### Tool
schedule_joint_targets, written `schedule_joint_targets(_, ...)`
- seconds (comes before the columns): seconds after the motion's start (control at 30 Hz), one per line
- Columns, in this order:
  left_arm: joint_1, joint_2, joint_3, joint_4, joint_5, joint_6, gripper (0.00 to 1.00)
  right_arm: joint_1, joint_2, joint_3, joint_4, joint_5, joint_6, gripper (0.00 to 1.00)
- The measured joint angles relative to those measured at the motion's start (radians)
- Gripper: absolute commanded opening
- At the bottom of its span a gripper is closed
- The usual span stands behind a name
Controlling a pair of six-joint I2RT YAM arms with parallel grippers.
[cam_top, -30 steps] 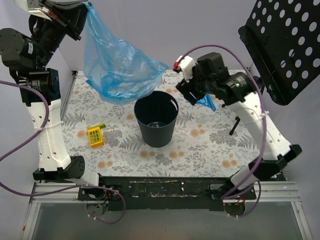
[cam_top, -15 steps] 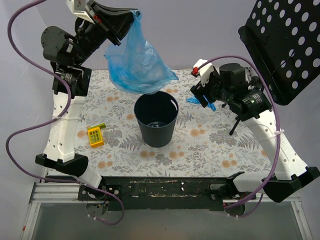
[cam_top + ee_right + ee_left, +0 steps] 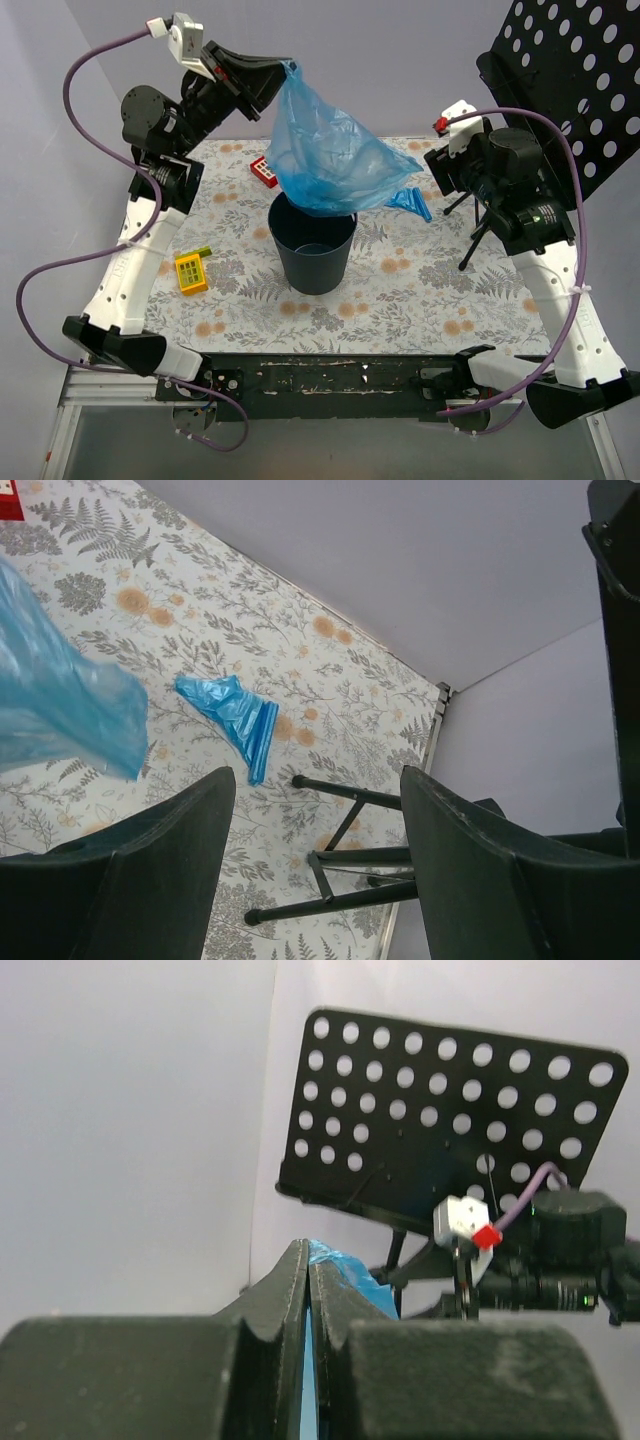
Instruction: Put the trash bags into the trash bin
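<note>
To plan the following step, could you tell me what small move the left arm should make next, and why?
Probably lower the left gripper straight down: it is shut on the top of the spread blue bag, whose bottom hangs just at the rim of the trash bin. Releasing now might let the film drape outside.

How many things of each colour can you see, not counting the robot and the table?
Blue: 2, the hanging trash bag and the folded trash bag
Dark navy: 1, the trash bin
Yellow: 1, the block
Red: 1, the tile
Black: 1, the music stand
Total: 6
</note>
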Motion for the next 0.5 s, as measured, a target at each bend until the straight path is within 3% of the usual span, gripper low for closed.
schedule_joint_targets(0.2, -0.004, -0.087, -0.134, -0.006, 0.003, 0.000, 0.00, -0.034, -0.006, -0.005, 0.021, -0.004, 0.014, 0.75)
schedule_joint_targets(0.5, -0.143, -0.005, 0.049, -0.012, 0.011, -0.063, 0.00, -0.041, -0.005, -0.018, 0.079, 0.008, -0.007, 0.75)
